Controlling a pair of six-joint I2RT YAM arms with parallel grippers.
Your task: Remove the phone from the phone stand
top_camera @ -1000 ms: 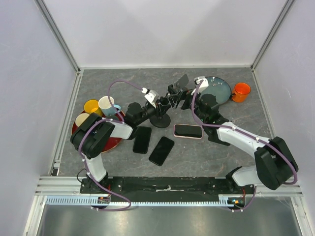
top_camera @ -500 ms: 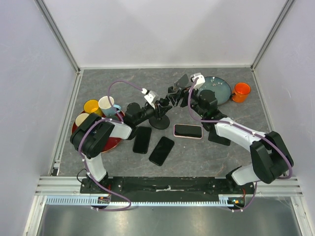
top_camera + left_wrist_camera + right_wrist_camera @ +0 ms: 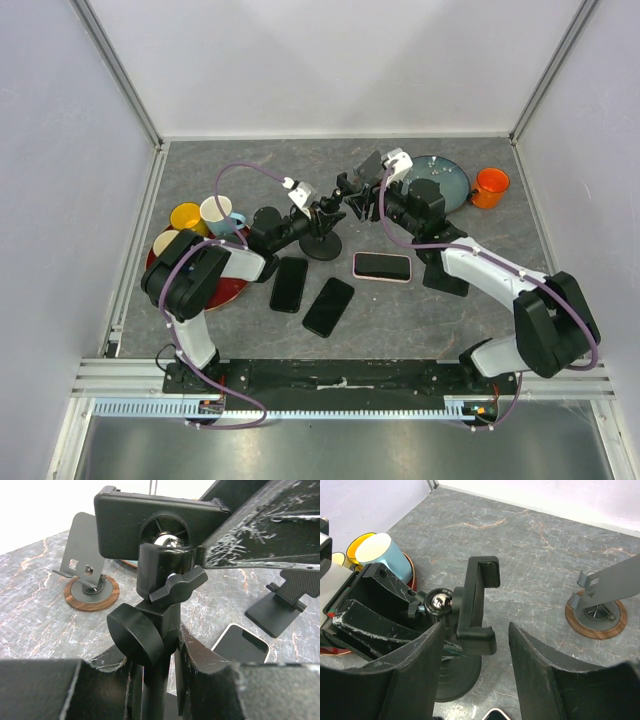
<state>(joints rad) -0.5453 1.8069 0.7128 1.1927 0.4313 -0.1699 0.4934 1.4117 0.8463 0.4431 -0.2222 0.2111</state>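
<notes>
The black phone stand (image 3: 322, 245) has a round base, a ball joint (image 3: 439, 601) and a clamp (image 3: 479, 630) at its top. In the right wrist view the clamp (image 3: 483, 595) shows edge-on, with no phone in it; in the left wrist view the clamp's back plate (image 3: 160, 525) shows. My left gripper (image 3: 160, 665) is shut on the stand's post, just under the knob (image 3: 136, 639). My right gripper (image 3: 476, 630) straddles the clamp's lower end with its jaws apart, a gap showing on the right side.
Three phones lie flat in front of the stand (image 3: 289, 284), (image 3: 328, 306), (image 3: 381, 266). A grey stand on a wooden disc (image 3: 597, 610) sits behind. A small black stand (image 3: 445, 277), a teal plate (image 3: 445, 180), an orange cup (image 3: 490, 187) and cups on a red plate (image 3: 190, 250) ring the area.
My right gripper has stayed at the clamp and its jaws have narrowed. The left gripper has kept its hold on the post.
</notes>
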